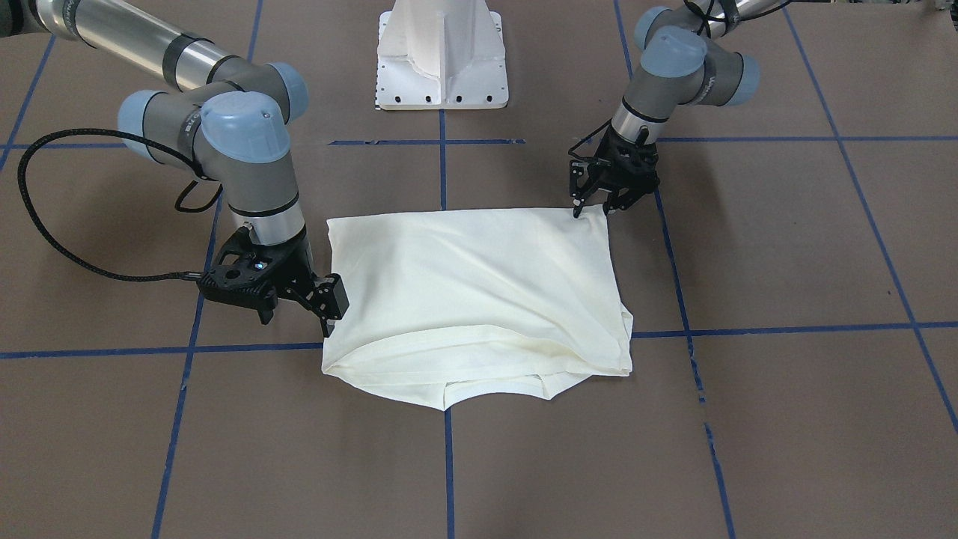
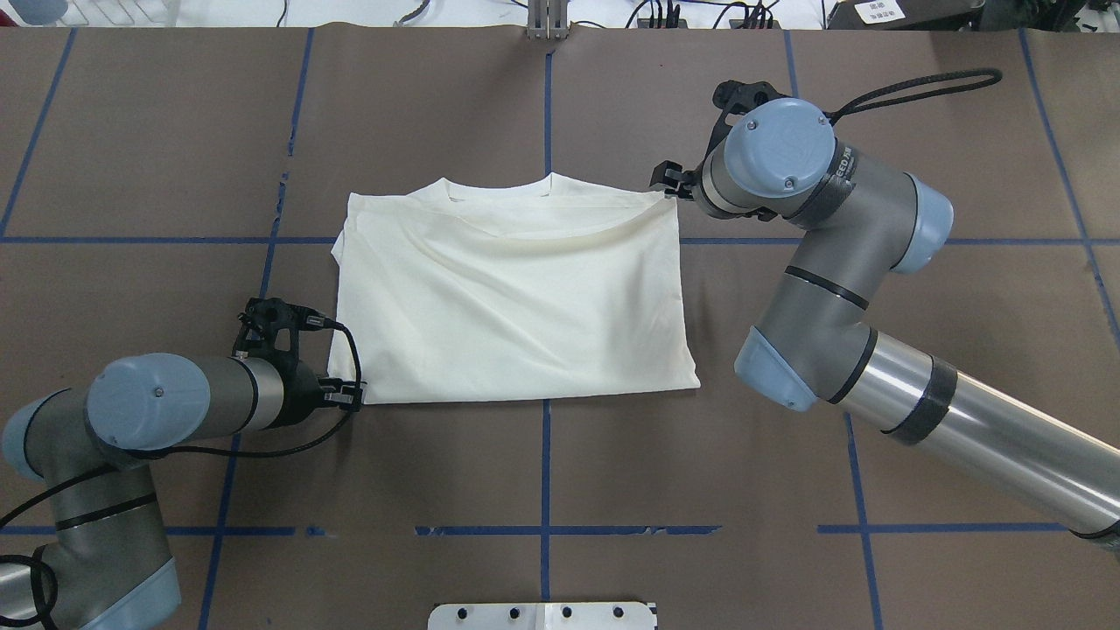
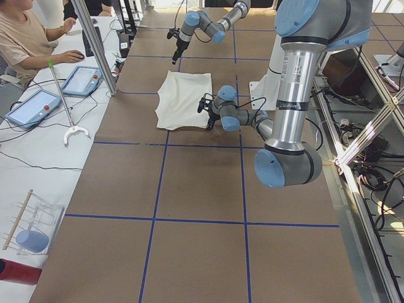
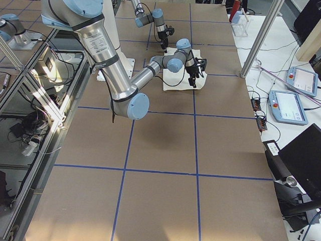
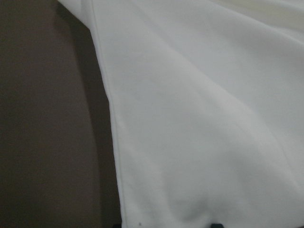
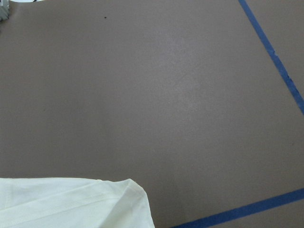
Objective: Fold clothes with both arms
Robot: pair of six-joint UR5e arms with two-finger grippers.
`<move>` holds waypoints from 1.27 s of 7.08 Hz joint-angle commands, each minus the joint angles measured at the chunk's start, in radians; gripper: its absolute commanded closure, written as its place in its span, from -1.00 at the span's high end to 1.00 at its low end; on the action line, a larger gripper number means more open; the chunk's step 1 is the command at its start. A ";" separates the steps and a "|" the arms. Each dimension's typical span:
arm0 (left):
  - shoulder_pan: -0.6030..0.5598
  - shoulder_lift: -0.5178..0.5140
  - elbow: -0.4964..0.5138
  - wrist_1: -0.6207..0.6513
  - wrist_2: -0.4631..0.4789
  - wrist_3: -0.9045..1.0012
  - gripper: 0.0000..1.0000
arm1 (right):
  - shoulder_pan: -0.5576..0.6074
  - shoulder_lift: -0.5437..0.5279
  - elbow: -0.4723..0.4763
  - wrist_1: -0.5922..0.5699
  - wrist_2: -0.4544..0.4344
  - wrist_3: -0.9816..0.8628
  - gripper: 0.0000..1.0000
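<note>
1. Brown table (image 1: 748, 419) is marked into squares by blue tape (image 1: 449, 464), and a white pedestal (image 1: 443, 60) is bolted at the middle of the robot's edge.
2. The shirt (image 1: 471, 292) is laid at the middle of the table, across the central tape line. It is folded into a rough rectangle with the plain cream side up. The neckline is turned towards the edge opposite the robot, where stacked layers can be seen, and shallow creases run across the top layer.
3. The left gripper (image 1: 593, 209) is set at the shirt's corner nearest the robot's edge, on the left. Its fingers are spread, with the tips right at the fabric, and nothing is seen clamped between them. Its wrist view is mostly filled by flat cloth.
4. The right gripper (image 1: 298, 318) is held just beside the shirt's right edge, towards the far corner. Its fingers are spread wide and nothing is gripped. One corner of the shirt and bare table are shown in its wrist view.
</note>
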 commanded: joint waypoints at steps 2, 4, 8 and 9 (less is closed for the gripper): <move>-0.014 0.013 -0.030 0.005 0.001 0.015 -1.00 | -0.006 0.001 -0.001 0.000 -0.003 0.000 1.00; -0.169 -0.002 0.020 0.014 0.000 0.227 -1.00 | -0.007 0.001 -0.001 0.000 -0.003 -0.001 1.00; -0.402 -0.516 0.637 0.002 0.003 0.349 -1.00 | -0.006 -0.007 0.029 -0.001 -0.003 0.000 1.00; -0.420 -0.652 0.795 -0.003 0.038 0.348 -1.00 | -0.004 -0.024 0.067 -0.007 -0.003 0.000 1.00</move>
